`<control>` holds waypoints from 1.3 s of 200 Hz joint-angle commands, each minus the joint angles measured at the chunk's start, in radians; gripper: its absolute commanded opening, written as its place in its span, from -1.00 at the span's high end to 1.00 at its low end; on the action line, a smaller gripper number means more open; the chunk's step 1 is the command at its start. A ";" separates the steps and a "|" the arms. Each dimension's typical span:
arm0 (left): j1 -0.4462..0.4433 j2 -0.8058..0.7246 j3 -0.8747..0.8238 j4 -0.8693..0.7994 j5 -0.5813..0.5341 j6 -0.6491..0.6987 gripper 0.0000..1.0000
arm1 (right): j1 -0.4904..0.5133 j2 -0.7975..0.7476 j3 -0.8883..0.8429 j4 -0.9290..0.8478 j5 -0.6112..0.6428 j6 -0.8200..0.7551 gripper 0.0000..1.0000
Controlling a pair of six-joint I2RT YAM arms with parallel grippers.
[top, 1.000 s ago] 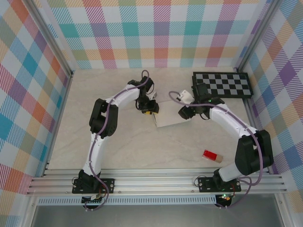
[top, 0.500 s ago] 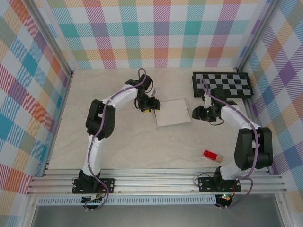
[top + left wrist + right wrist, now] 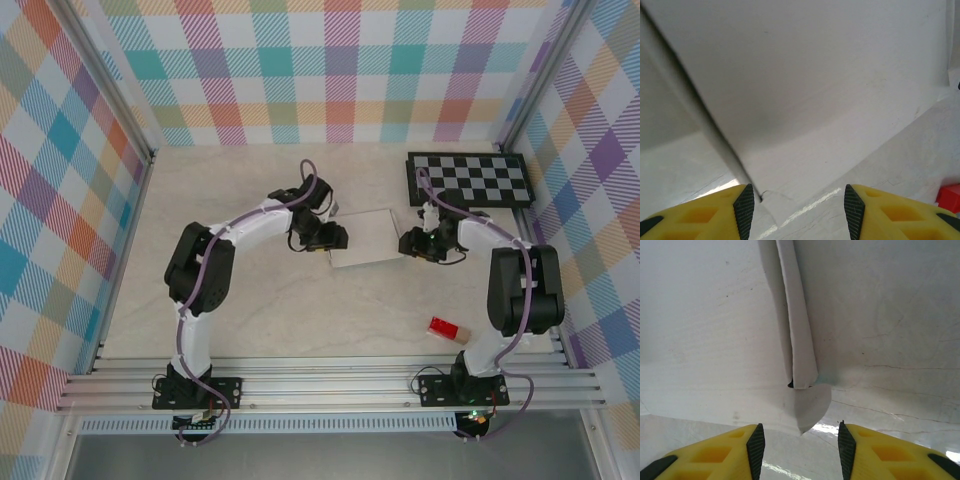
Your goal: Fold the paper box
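The paper box [image 3: 362,238] is resting flat and white at mid-tabletop [image 3: 270,320], so the folding is looking nearly finished. Both arms are reaching low and inward, flanking it: left fingers [image 3: 744,212] at its left edge, right fingers [image 3: 756,445] facing its right-edge tab [image 3: 807,405], both pairs standing apart and gripping nothing
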 commanded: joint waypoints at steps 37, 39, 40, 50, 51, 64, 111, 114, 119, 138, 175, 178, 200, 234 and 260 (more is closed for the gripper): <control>-0.021 0.019 0.013 -0.014 -0.071 0.263 -0.08 | 0.021 0.016 0.054 -0.021 -0.033 -0.233 0.09; -0.021 0.019 0.016 -0.022 -0.077 0.273 -0.08 | 0.021 0.011 0.054 -0.018 -0.034 -0.252 0.09; -0.021 0.019 0.017 -0.024 -0.083 0.275 -0.08 | 0.020 0.010 0.053 -0.017 -0.033 -0.259 0.09; -0.021 0.015 0.028 -0.059 -0.133 0.308 -0.08 | 0.024 -0.016 0.043 0.009 -0.036 -0.372 0.06; -0.021 0.013 0.029 -0.060 -0.137 0.311 -0.08 | 0.023 -0.021 0.043 0.013 -0.037 -0.382 0.06; -0.021 -0.025 0.006 -0.046 -0.155 0.355 -0.09 | 0.026 -0.063 0.030 0.035 -0.060 -0.500 0.04; -0.046 -0.223 -0.172 0.195 -0.029 0.848 -0.19 | 0.027 -0.063 0.073 -0.020 -0.089 -0.693 0.03; -0.048 -0.222 -0.171 0.193 -0.016 0.892 -0.19 | 0.027 -0.064 0.066 -0.011 -0.090 -0.709 0.03; -0.048 -0.219 -0.168 0.190 -0.007 0.956 -0.19 | 0.027 -0.067 0.055 0.000 -0.097 -0.744 0.02; -0.048 -0.195 -0.142 0.128 0.026 1.194 -0.19 | 0.027 -0.062 0.062 -0.027 -0.129 -0.870 0.02; -0.047 -0.088 0.012 -0.121 0.030 1.428 -0.20 | 0.027 -0.006 0.218 -0.217 -0.124 -1.010 0.02; -0.047 -0.079 0.025 -0.133 0.029 1.430 -0.20 | 0.027 0.002 0.232 -0.229 -0.114 -1.007 0.02; -0.053 -0.048 0.060 -0.146 0.009 1.423 -0.25 | 0.027 0.041 0.278 -0.237 -0.039 -0.874 0.03; -0.070 -0.021 0.051 -0.101 -0.052 1.385 -0.34 | 0.027 0.043 0.282 -0.168 0.020 -0.421 0.04; -0.073 -0.003 0.046 -0.081 -0.072 1.357 -0.34 | 0.021 0.030 0.219 -0.145 -0.004 -0.155 0.04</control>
